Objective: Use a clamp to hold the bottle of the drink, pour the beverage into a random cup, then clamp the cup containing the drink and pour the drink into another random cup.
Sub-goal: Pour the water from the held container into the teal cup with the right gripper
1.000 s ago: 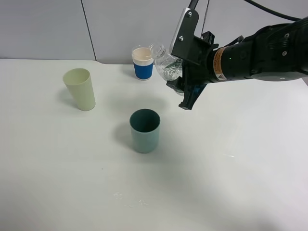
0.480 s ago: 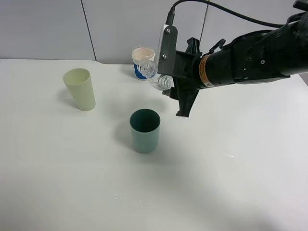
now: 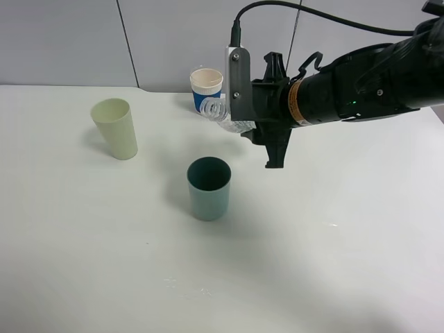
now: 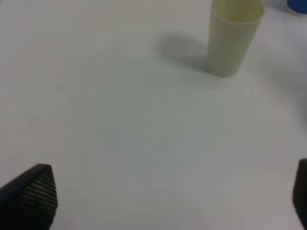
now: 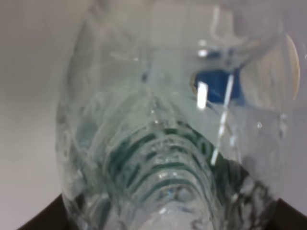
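Exterior high | right pincer point(image 3: 255, 123) pinching the tilted bottle point(image 3: 220, 115) — likely light, thin-walled, slick | you grip its ribbed middle, gently

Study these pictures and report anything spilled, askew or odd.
Small marks like spilled drops dot the table, nearer the camera than the teal cup. The bottle is tipped sideways in the right gripper, as for pouring.

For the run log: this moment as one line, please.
right gripper: shut on bottle, tipped sideways | teal cup: upright | left gripper: open
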Controlling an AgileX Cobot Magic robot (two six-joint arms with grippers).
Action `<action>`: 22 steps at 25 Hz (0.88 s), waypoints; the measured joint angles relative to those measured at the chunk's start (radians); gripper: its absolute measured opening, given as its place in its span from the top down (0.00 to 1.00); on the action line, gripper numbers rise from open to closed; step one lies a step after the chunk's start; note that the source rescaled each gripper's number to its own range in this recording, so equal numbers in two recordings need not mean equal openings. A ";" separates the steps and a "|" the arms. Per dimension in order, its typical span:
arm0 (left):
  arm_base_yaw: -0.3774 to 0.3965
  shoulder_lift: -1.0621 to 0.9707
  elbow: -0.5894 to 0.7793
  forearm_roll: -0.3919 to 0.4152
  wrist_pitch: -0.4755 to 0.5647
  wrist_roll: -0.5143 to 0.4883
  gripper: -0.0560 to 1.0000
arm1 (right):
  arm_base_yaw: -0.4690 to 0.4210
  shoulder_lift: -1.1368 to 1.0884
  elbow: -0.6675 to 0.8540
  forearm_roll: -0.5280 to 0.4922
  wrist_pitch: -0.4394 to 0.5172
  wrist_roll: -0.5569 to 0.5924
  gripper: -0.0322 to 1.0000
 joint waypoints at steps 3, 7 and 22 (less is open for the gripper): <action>0.000 0.000 0.000 0.000 0.000 0.000 0.00 | 0.003 0.000 0.000 -0.010 0.044 0.000 0.96; 0.000 0.000 0.000 0.000 0.000 0.000 0.00 | 0.039 0.007 -0.022 -0.018 0.133 0.000 0.96; 0.000 0.000 0.000 0.000 0.000 0.000 0.00 | 0.088 0.022 -0.048 -0.129 0.183 0.008 0.96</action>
